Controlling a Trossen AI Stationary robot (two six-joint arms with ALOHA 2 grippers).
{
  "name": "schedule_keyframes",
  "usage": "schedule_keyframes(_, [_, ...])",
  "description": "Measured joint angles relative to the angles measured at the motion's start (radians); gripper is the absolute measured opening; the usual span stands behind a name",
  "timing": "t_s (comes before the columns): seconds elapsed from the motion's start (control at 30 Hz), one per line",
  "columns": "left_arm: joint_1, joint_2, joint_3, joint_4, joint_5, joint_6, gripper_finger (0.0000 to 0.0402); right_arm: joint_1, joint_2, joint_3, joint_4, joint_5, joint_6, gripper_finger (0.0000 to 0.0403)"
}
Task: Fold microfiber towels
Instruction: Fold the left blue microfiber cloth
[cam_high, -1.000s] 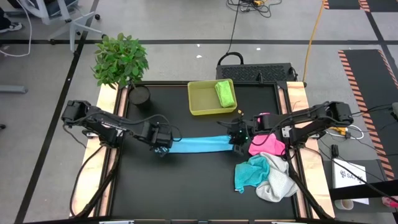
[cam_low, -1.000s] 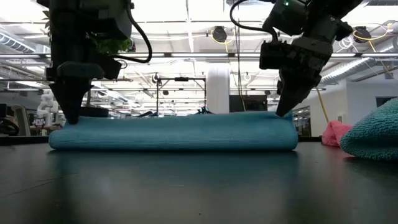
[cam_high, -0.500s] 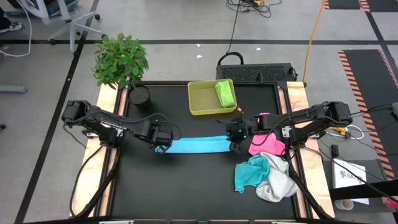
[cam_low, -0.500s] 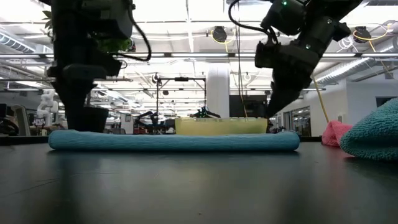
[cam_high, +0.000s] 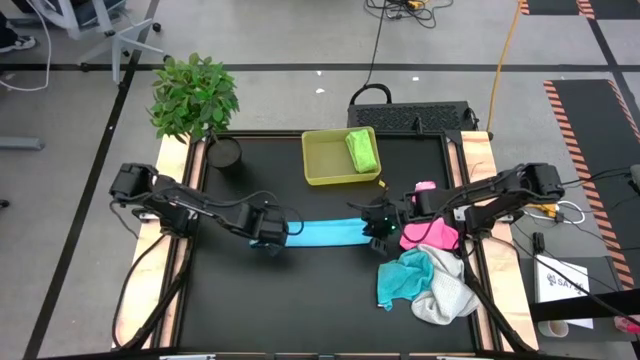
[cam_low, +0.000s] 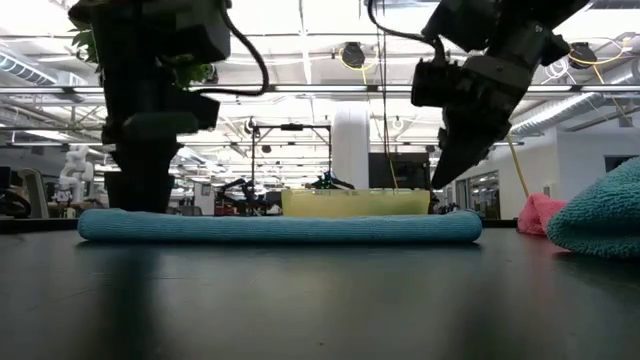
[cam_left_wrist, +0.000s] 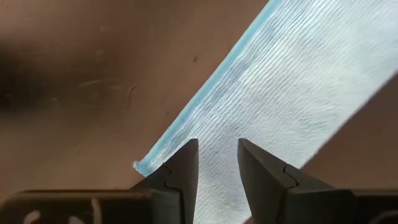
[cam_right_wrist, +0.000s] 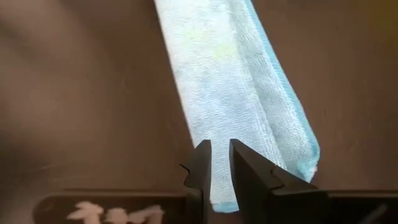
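Towel work centres on the blue towel (cam_high: 325, 233), a flat folded strip mid-table. Left gripper (cam_left_wrist: 217, 163) hovers over one end, fingers spread, holding nothing. Right gripper (cam_right_wrist: 219, 163) hangs over the other end with a narrow gap, also empty. Likely each sits at an end to take it for another fold. Tray (cam_high: 322, 170) holds the green towel (cam_high: 362, 150). No legible writing.

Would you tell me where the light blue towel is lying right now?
In the high view, the light blue towel lies folded in a strip mid-table between the left gripper and right gripper, below the yellow-green tray.
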Motion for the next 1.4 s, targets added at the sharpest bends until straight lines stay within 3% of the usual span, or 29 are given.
schedule_keyframes(0.5, [0.001,0.098,0.001,-0.066,0.027,0.004,0.0115,-0.02,0.161,-0.001,0.051,0.0,-0.056,0.0014])
schedule_keyframes(0.83, [0.001,0.097,0.0,-0.053,0.027,-0.008,0.0115,-0.075,0.163,-0.001,0.027,0.075,-0.091,0.0014])
schedule_keyframes(1.2, [-0.028,0.097,0.0,0.042,0.056,-0.052,0.0115,-0.067,0.148,0.002,-0.121,0.049,-0.031,0.0013])
schedule_keyframes(1.4, [-0.07,0.097,0.0,0.065,0.055,-0.117,0.0115,-0.05,0.062,0.014,-0.132,0.0,0.055,0.0013])
